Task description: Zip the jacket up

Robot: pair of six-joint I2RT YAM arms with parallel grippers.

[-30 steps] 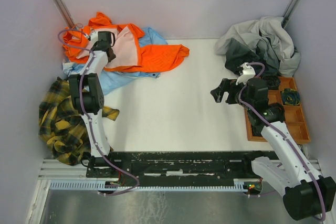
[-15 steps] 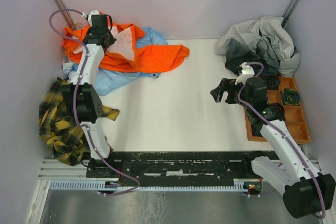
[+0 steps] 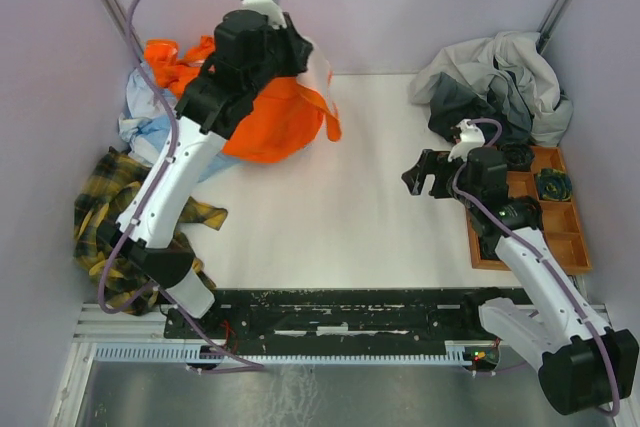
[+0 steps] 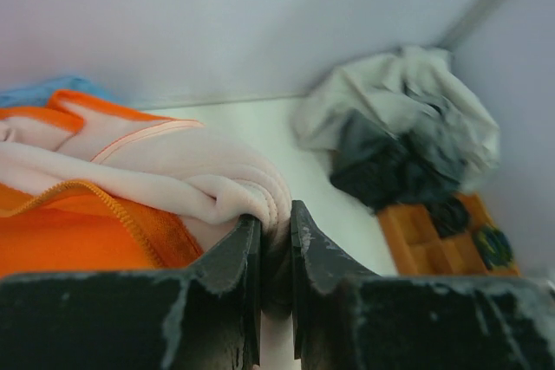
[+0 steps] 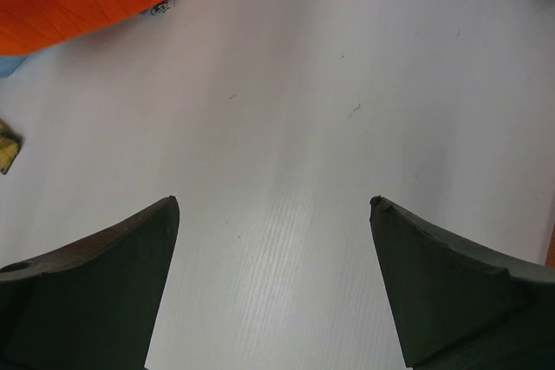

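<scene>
Jaws on our left arm [image 3: 180, 167] are clenched on a fold of the jacket [image 3: 275, 122]: in the left wrist view the pale pink lining [image 4: 217, 184] is pinched between the two dark fingers, with the orange outer cloth bunched just beside it. We hold the garment up at the far left of the bench [image 3: 350, 197], where it hangs as a crumpled orange bundle over the light blue garment [image 3: 145, 122], and the yellow plaid shirt [image 3: 105, 222] lies nearer on the left. Our right jaws stand released and wide, hovering above bare white bench right of centre with nothing between them, near the wooden tray [image 3: 555, 217] and the grey and dark clothing heap [image 3: 500, 82] at the far right. We judge this to be the fetching step, with zipping itself not yet begun, though zipper teeth show along the orange edge in the left wrist view. Next, we think, the jacket must come to the open middle, be laid flat with its front up, and have its bottom zipper ends found, the right jaws steadying one hem. A small dark tag [image 5: 159, 9] sits at the cloth edge, too small to read; otherwise we see no writing.
</scene>
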